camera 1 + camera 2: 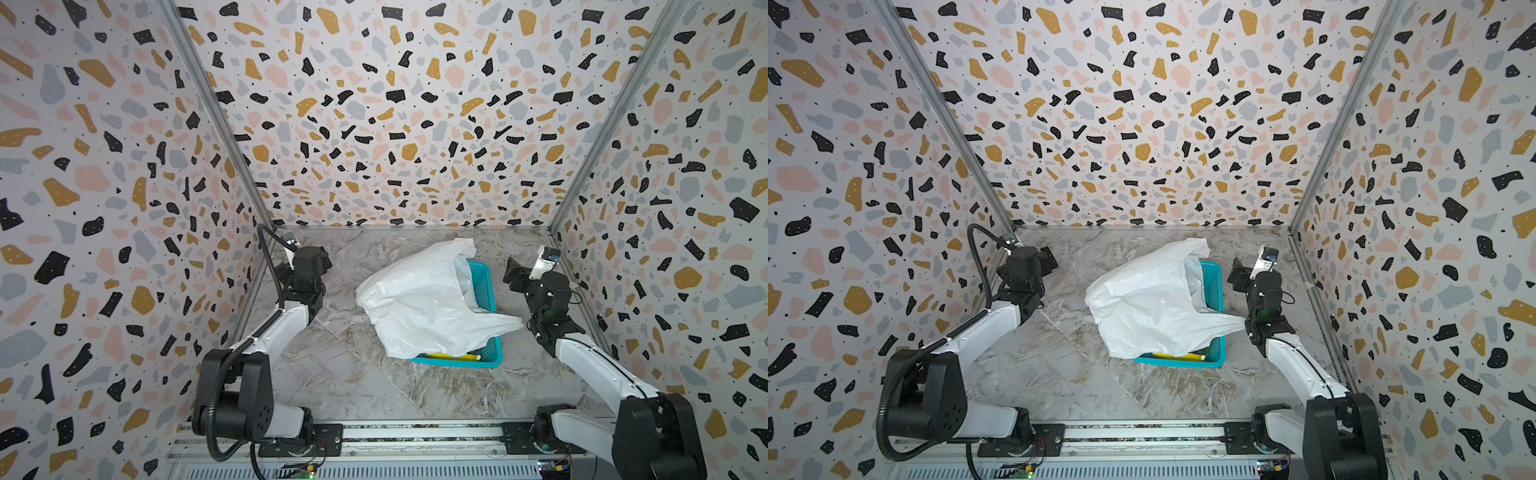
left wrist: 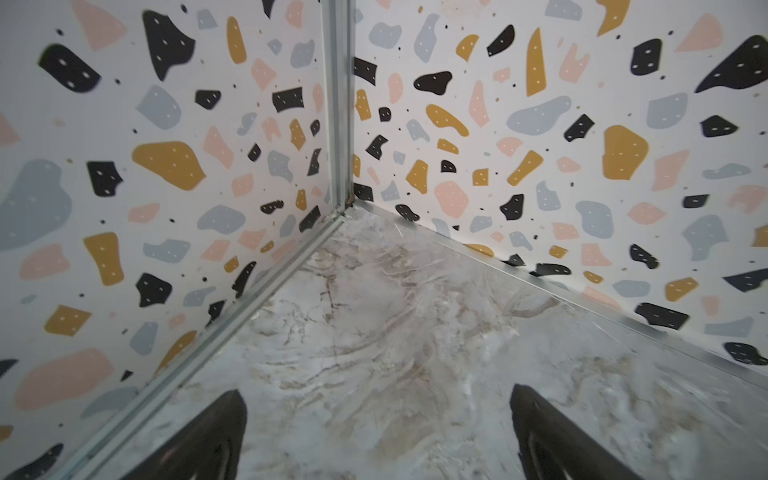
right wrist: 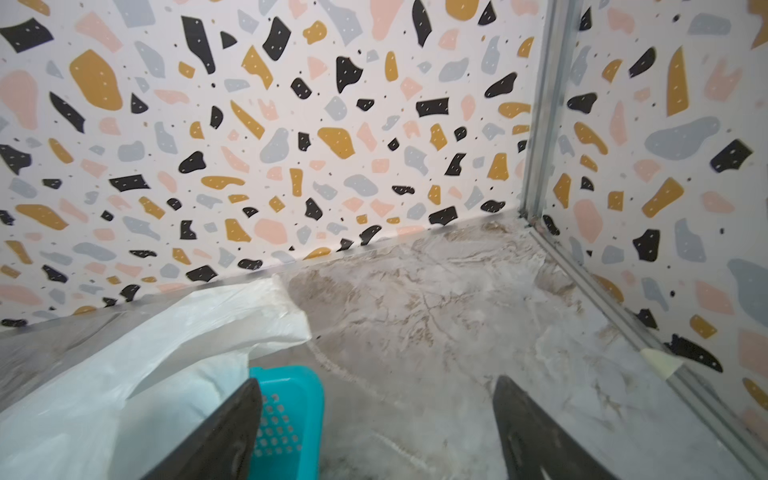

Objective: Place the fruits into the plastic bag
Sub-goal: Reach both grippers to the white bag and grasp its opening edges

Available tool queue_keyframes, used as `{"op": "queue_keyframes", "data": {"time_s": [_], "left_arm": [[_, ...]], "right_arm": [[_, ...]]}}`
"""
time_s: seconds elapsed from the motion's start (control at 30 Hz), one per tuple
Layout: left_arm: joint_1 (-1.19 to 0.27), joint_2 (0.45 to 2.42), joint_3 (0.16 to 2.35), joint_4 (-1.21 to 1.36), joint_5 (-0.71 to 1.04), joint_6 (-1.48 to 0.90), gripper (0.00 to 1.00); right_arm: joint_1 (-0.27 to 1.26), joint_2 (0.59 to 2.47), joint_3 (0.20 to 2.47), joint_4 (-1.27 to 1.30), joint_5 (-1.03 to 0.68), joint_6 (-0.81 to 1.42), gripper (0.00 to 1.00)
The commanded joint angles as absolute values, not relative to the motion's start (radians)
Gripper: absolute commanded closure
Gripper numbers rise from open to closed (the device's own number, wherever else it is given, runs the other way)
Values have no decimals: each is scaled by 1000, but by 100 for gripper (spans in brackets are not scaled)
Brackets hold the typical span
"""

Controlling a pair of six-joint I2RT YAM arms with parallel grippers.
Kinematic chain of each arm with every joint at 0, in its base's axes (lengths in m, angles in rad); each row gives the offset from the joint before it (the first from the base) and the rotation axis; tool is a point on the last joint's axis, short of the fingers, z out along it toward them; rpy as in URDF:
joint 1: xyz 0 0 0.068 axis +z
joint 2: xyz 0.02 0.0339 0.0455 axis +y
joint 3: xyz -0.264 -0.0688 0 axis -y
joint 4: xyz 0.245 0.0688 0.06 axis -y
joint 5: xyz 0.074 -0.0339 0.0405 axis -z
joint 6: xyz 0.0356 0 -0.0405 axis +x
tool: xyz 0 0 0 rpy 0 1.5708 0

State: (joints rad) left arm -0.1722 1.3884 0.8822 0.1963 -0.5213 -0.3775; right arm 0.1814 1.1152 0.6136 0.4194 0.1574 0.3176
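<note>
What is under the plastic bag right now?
The plastic bag lies draped over the teal basket. A yellow banana shows at the basket's near edge. Anything else inside is covered by the bag.

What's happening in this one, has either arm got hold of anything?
Nothing is held. The white plastic bag lies draped over a teal mesh basket in the middle of the marble table. A yellow banana shows at the basket's near edge; other fruits are hidden. The left gripper is open over bare table near the back corner. The right gripper is open beside the basket's corner, touching nothing. No fruit is visibly in the bag.
</note>
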Motion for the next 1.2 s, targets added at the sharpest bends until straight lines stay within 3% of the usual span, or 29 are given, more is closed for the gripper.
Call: {"op": "queue_keyframes", "data": {"time_s": [0.0, 0.27, 0.47, 0.73, 1.07, 1.17], "left_arm": [[-358, 1314, 946, -34, -488, -494, 0], [-659, 1323, 1022, -184, -276, -593, 0], [-697, 1409, 1144, -290, -219, -535, 1], [-725, 1583, 1339, -427, -176, -435, 1], [-749, 1646, 1427, -485, -150, -416, 3], [-755, 1644, 1441, -494, -76, -401, 2]], "right_arm": [[250, 1065, 667, 100, 48, 385, 13], [377, 1062, 740, -141, -332, 327, 17], [382, 1071, 744, -195, -335, 334, 29], [385, 1115, 777, -300, -400, 284, 32], [412, 1104, 730, -231, -531, 305, 91], [425, 1086, 735, -192, -563, 317, 100]]}}
